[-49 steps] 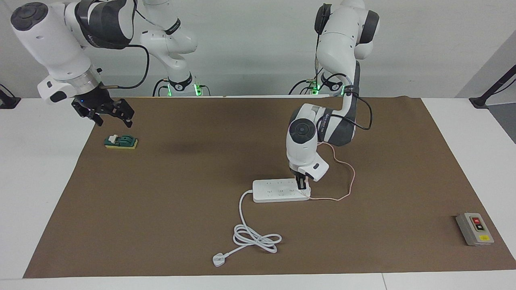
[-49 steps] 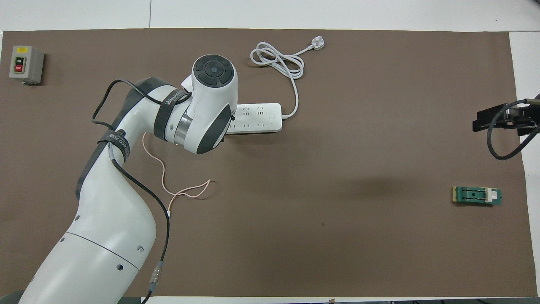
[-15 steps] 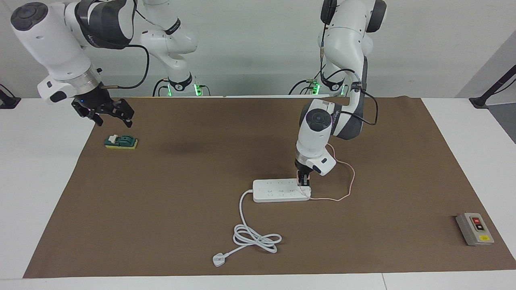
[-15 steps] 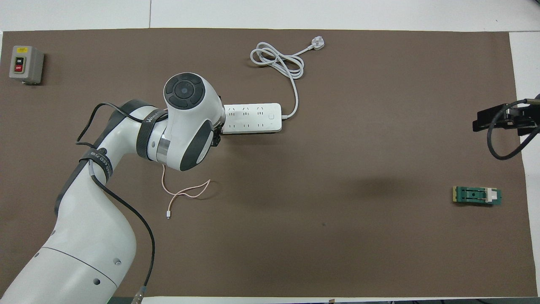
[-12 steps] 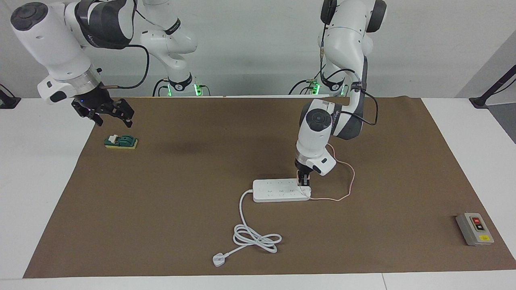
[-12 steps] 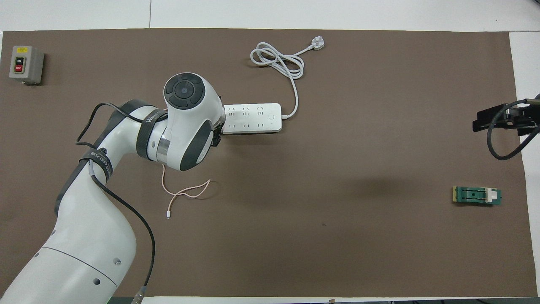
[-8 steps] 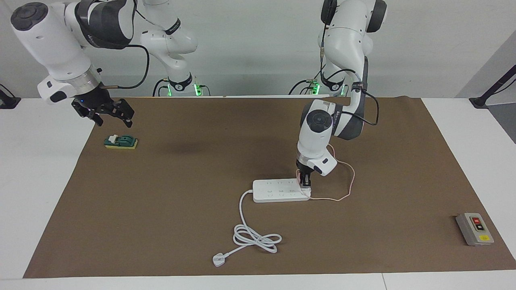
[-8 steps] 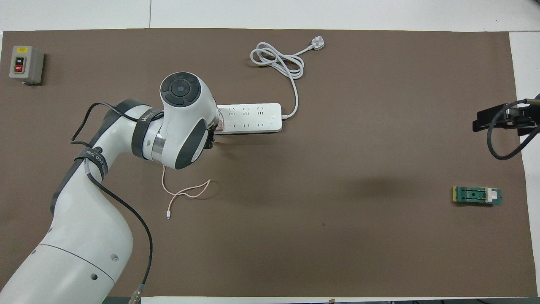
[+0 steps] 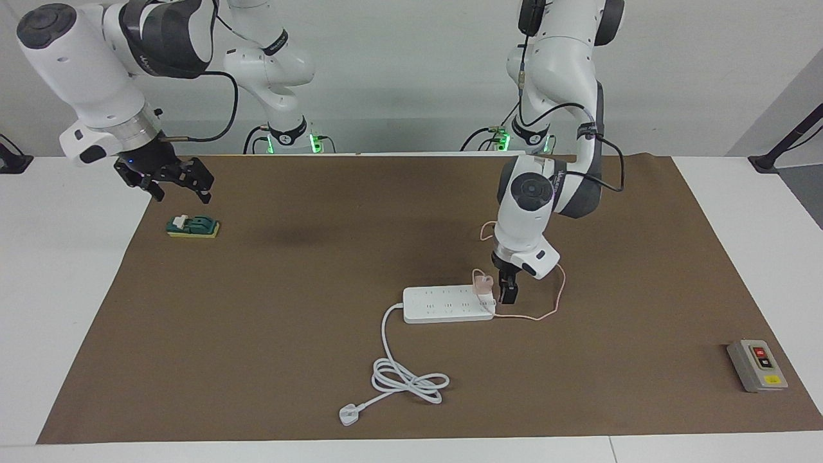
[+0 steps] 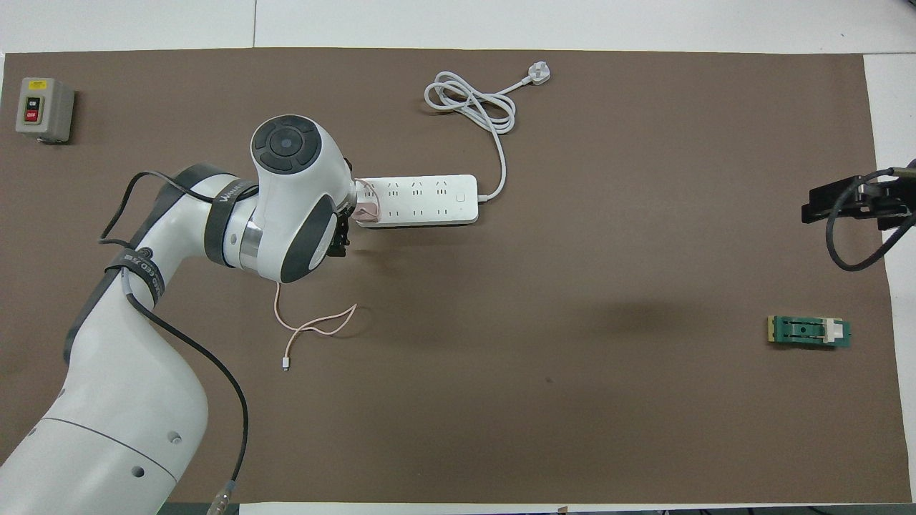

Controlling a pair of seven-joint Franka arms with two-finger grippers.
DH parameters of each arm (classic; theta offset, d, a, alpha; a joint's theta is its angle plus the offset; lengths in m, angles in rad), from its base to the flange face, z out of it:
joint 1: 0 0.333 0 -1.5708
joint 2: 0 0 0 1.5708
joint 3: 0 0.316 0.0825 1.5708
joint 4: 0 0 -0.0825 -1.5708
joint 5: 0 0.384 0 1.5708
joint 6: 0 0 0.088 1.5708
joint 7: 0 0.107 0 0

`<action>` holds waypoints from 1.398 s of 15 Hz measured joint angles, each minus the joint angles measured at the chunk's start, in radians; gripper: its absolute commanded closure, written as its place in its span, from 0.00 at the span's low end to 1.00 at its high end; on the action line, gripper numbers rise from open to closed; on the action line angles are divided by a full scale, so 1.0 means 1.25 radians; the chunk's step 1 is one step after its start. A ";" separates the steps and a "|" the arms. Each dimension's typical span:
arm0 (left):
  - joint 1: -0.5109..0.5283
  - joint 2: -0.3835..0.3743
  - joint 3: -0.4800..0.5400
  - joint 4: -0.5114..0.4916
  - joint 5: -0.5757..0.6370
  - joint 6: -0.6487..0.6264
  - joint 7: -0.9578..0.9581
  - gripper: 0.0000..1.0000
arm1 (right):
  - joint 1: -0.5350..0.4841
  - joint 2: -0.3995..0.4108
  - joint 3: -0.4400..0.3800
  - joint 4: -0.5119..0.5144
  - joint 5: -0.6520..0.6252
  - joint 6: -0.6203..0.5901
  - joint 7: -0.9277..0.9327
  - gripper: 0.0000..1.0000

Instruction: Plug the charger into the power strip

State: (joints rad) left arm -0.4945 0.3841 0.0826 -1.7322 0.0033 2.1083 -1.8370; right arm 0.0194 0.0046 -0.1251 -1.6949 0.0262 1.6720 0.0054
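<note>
We see the charger [image 9: 483, 285] seated in the strip [image 9: 448, 304]; our left end effector [image 9: 507, 292] beside it, fingers apart, should next retreat.

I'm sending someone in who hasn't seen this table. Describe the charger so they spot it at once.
Find the long white power strip mid-mat. On its end toward the left arm sits the charger, beside the left gripper. It is a small pale-pink cube trailing a thin pink cable, unlike the strip's thick white cord.
</note>
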 measured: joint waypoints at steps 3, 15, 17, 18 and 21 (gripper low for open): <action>0.025 -0.077 0.001 0.002 0.001 -0.061 0.064 0.00 | 0.000 0.000 0.000 0.000 0.000 0.000 0.000 0.00; 0.253 -0.276 0.006 0.061 0.003 -0.270 0.700 0.00 | 0.000 0.000 0.000 0.000 0.000 0.000 0.000 0.00; 0.286 -0.302 0.006 0.061 0.003 -0.300 0.831 0.00 | 0.000 0.000 0.000 0.000 0.000 0.000 0.000 0.00; 0.301 -0.312 0.006 0.061 0.003 -0.313 0.898 0.00 | 0.000 0.000 0.000 0.000 0.000 0.000 0.000 0.00; 0.336 -0.331 0.006 0.061 0.003 -0.354 1.095 0.00 | 0.000 0.000 0.000 0.000 0.000 0.000 0.000 0.00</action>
State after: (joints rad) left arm -0.0749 -0.0299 0.0900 -1.6562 0.0068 1.6654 -0.4678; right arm 0.0194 0.0046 -0.1251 -1.6949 0.0262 1.6720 0.0054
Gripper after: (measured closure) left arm 0.000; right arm 0.000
